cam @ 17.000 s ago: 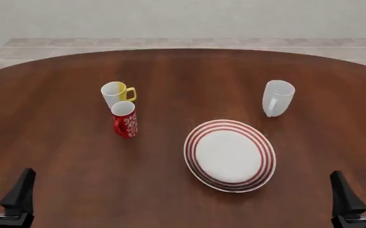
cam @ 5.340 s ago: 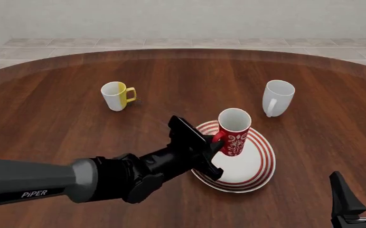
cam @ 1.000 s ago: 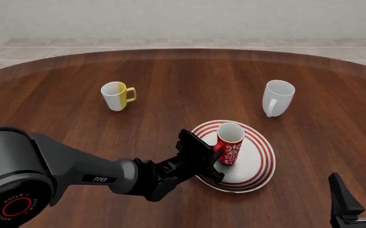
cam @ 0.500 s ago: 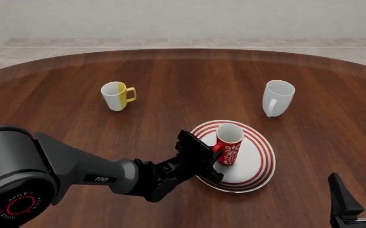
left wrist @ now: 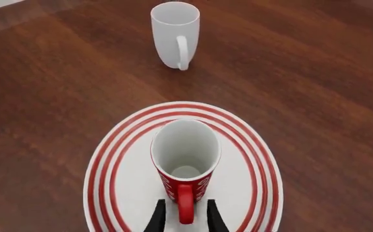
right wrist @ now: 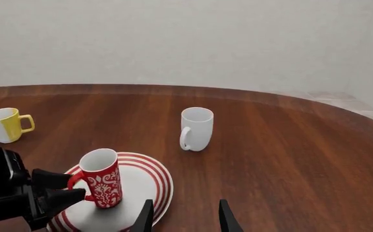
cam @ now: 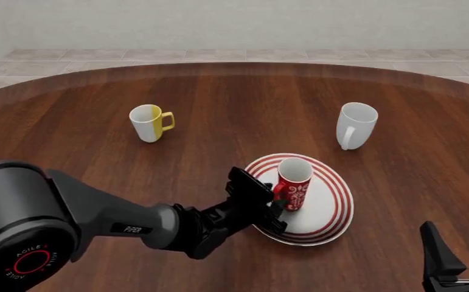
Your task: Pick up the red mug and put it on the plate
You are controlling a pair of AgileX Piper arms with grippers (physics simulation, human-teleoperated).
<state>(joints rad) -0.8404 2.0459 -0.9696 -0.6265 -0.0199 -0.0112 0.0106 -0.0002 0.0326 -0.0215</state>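
The red mug (cam: 292, 184) stands upright on the plate (cam: 329, 204), on its left part, handle toward my left arm. In the left wrist view the red mug (left wrist: 185, 159) is seen from above, white inside, on the plate (left wrist: 254, 159). My left gripper (cam: 273, 204) is open, a finger on each side of the handle with a small gap to it; both fingertips show this. My right gripper (cam: 462, 255) is open and empty at the near right edge. In the right wrist view the red mug (right wrist: 102, 181) stands on the plate (right wrist: 144, 186).
A plain white mug (cam: 356, 125) stands behind the plate to the right; it also shows in the left wrist view (left wrist: 175, 34) and the right wrist view (right wrist: 196, 128). A white mug with a yellow handle (cam: 149, 121) stands at the far left.
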